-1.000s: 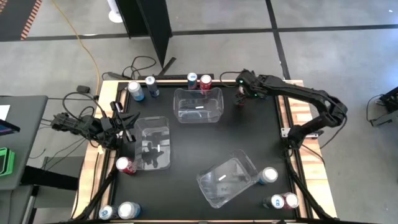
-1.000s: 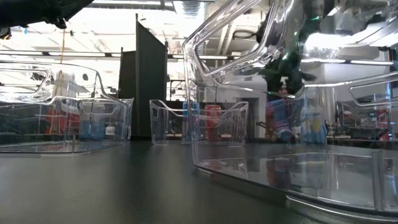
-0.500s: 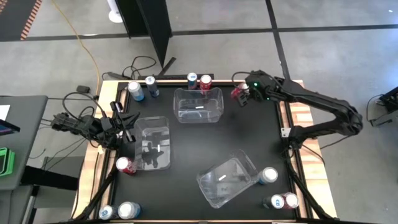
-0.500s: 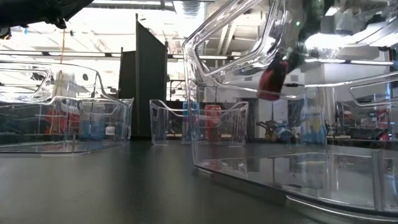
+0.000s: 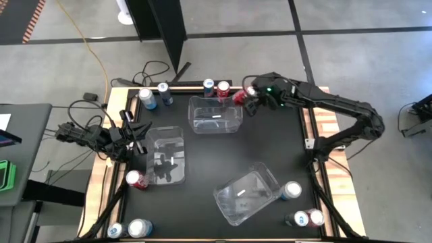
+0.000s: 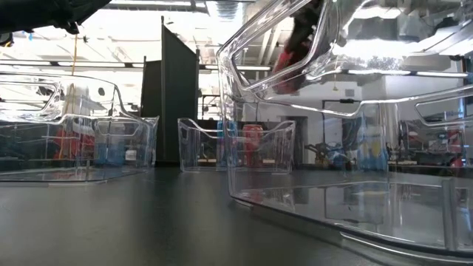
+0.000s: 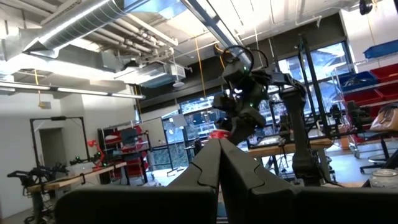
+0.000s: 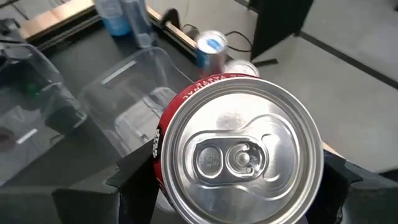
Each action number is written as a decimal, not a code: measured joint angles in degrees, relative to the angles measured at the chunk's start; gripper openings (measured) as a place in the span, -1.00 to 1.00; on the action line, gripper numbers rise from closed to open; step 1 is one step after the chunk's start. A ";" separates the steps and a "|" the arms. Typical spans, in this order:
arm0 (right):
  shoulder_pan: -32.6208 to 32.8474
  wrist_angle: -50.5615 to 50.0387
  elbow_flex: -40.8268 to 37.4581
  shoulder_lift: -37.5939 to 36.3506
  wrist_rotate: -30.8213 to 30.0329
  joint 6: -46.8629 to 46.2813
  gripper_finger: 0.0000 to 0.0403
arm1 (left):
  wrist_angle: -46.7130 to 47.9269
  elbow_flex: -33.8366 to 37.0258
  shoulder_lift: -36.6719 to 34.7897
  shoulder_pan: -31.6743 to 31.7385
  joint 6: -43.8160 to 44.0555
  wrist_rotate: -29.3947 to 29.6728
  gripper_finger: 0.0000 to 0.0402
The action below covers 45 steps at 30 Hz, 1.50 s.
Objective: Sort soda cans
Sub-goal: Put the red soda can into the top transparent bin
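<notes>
Here the landmark was the clear bin (image 5: 215, 114) at the far middle of the black table (image 5: 283, 148). Going from left to right: well to the left of this bin, at the table's left edge, the left gripper (image 5: 138, 137) waited with its fingers pressed fully together and holding nothing, just beside a second clear bin (image 5: 165, 156). Two blue cans (image 5: 154, 96) stood to the far left of the landmark bin. A blue can (image 5: 209, 86) and a red can (image 5: 223, 88) stood just behind it. At the bin's right far corner, lifted above the table, the right gripper (image 5: 248, 98) held a red soda can (image 5: 240, 96) between widely spread fingers, clamped on the can's side. In the right wrist view the silver top of this red soda can (image 8: 239, 151) faced the camera, with the bin below and beyond it.

I judge that such a can was light and stiff, but its thin wall could dent under hard pressure, and the smooth painted metal could slip. The best hold seemed to be across the middle of the side wall, as it was held here, not on the rim. More cans remained near the table's near corners, so the sorting looked far from finished.
</notes>
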<state>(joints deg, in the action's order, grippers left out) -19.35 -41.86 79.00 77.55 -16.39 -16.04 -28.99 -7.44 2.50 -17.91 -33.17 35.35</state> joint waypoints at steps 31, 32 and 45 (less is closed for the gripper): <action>-3.00 -3.95 15.02 23.97 4.84 5.83 0.55 | 0.09 0.00 0.00 0.00 0.00 -0.02 -1.00; -3.30 -3.82 15.02 24.65 4.78 5.84 0.55 | 0.09 0.00 0.02 0.00 0.00 -0.02 -1.00; -5.64 -4.38 14.88 33.80 4.84 5.28 0.55 | 0.16 0.00 0.00 0.01 0.00 -0.02 -1.00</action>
<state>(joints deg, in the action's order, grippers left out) -24.99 -46.24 93.89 111.34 -11.55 -10.75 -28.83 -7.44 2.50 -17.90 -33.17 35.33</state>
